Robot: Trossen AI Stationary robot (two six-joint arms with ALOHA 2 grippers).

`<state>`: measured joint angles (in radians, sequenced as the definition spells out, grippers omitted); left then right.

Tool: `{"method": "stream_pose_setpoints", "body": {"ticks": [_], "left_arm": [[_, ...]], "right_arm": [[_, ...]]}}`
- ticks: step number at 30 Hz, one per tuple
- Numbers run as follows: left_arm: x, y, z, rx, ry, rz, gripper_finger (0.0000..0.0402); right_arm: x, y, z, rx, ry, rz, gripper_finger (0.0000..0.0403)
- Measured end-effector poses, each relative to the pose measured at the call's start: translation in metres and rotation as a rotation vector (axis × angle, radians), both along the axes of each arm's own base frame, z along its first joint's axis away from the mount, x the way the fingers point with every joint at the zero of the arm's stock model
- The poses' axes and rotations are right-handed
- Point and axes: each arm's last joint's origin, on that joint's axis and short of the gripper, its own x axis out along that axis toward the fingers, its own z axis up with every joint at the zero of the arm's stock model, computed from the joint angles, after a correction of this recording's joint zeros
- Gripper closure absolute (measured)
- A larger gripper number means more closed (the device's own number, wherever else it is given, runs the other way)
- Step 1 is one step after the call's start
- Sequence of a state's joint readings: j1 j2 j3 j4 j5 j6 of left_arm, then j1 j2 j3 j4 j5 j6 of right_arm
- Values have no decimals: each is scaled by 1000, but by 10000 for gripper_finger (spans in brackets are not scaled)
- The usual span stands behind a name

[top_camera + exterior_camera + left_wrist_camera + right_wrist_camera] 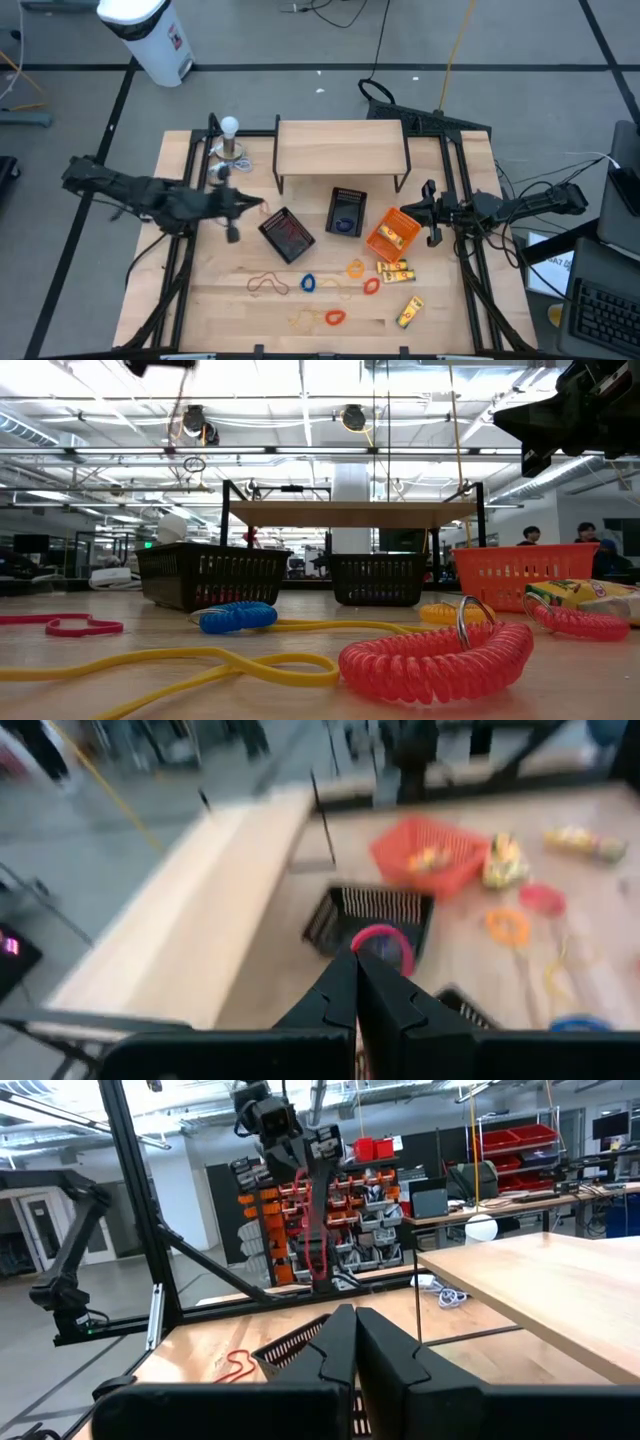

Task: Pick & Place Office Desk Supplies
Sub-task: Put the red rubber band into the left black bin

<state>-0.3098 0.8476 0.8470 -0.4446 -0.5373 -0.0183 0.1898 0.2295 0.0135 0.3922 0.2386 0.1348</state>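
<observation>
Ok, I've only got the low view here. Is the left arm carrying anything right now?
Observer: Yes. The left gripper has its fingers shut on a red rubber band, which hangs down from it.
Operator: Where is it over the table?
Observer: From above, it is just off the left black mesh tray, on the left arm's side.
Operator: And the right arm?
Observer: The right gripper is shut on nothing, beside the orange tray.
</observation>
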Motion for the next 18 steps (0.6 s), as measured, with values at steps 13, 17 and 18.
{"method": "stream_pose_setpoints", "body": {"ticks": [13, 17, 18], "left_arm": [[71, 8, -62, -75, 390, -120, 401], [83, 6, -80, -75, 466, -128, 401], [86, 6, -85, -74, 486, -124, 401]], "right_arm": [[1, 0, -1, 7, 15, 5, 399], [1, 0, -1, 7, 16, 5, 399], [1, 0, -2, 6, 16, 5, 399]]}}
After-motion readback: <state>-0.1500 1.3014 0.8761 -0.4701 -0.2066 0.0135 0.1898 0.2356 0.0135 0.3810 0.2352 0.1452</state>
